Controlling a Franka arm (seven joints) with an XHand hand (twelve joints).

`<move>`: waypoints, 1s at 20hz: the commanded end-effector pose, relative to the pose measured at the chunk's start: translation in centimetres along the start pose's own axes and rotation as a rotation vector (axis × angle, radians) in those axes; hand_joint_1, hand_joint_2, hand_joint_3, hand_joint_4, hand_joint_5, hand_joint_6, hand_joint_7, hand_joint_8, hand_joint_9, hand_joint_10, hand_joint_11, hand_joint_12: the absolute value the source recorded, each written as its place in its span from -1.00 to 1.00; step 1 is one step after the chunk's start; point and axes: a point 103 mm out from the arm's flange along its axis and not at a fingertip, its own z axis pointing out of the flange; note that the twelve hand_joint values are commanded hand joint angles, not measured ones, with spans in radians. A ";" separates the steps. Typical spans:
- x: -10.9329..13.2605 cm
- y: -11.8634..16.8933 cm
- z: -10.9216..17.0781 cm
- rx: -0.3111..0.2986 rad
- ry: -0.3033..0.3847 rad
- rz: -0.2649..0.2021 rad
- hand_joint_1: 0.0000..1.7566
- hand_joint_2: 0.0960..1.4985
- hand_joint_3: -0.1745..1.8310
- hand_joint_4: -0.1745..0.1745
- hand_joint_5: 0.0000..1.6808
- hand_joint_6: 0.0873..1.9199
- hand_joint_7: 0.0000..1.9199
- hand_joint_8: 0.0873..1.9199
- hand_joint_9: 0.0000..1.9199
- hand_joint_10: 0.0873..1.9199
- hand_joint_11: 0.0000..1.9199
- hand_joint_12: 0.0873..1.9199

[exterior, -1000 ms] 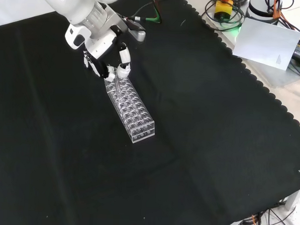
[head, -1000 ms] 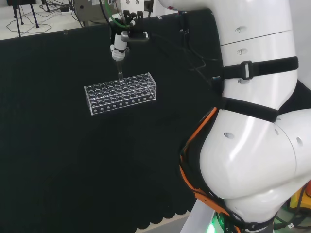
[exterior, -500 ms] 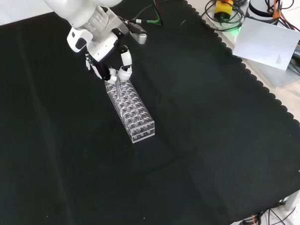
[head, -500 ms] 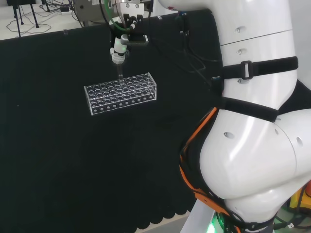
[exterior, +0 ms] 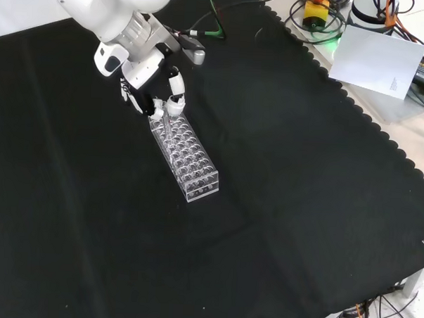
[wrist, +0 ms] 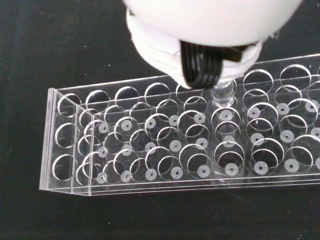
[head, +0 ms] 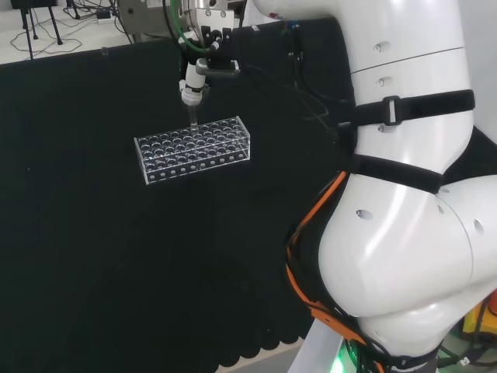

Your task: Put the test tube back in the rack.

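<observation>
A clear plastic test tube rack (head: 194, 149) lies on the black cloth, its holes open; it also shows in the front view (exterior: 189, 156) and close up in the wrist view (wrist: 165, 150). The hand (head: 194, 79) hangs over the rack's far edge in the head view, fingers curled, pinching a thin clear test tube (head: 192, 116) upright. In the front view the hand (exterior: 152, 100) is at the rack's upper end. The wrist view shows the test tube (wrist: 223, 96) entering a hole in the row under the hand (wrist: 200, 70).
The arm's big white links (head: 404, 194) stand at the head view's right. Beyond the cloth's scalloped edge (exterior: 382, 138) in the front view lie a white sheet (exterior: 382, 61) and cables (exterior: 317, 16). Bare black cloth surrounds the rack.
The hand has shifted slightly down in the head view while staying over the rack's far edge. The tube stays upright in its fingers; the rack has not moved.
</observation>
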 end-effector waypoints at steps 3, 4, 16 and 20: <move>-0.3 0.2 0.3 0.018 0.005 0.009 0.64 -0.37 -0.07 -1.00 0.62 -0.54 0.49 -0.33 0.57 -1.00 -0.15 0.22; -0.4 0.3 0.3 0.019 0.006 0.010 0.64 -0.37 -0.07 -1.00 0.62 -0.54 0.49 -0.33 0.57 -1.00 -0.15 0.22; -0.9 1.5 1.6 0.049 0.007 0.020 0.64 -0.37 -0.07 -1.00 0.62 -0.54 0.49 -0.33 0.57 -1.00 -0.15 0.22; -1.0 2.1 2.5 0.048 0.012 0.013 0.64 -0.37 -0.07 -1.00 0.62 -0.54 0.49 -0.33 0.57 -1.00 -0.15 0.22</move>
